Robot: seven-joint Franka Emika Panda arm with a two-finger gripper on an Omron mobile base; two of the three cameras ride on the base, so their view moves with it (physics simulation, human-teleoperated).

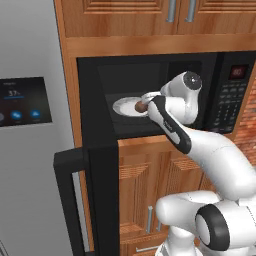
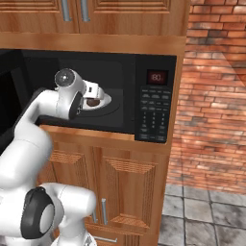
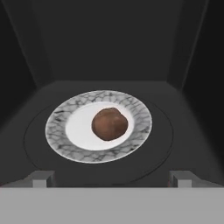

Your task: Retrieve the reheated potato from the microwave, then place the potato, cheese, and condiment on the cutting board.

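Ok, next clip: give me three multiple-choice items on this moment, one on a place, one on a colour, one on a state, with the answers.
1. Where is the potato?
A. on the plate inside the microwave
B. on the floor
C. in the fridge

2. What colour is the microwave's display?
A. green
B. red
C. blue

3. How does the gripper stand?
A. shut on the potato
B. jaws open, short of the potato
C. shut on the plate

Answers: 1 A, the hand view shows the potato on the plate in the dark cavity. 2 B, the digits glow red in the right base view. 3 B, the fingertips stand wide apart with the potato beyond them, untouched.
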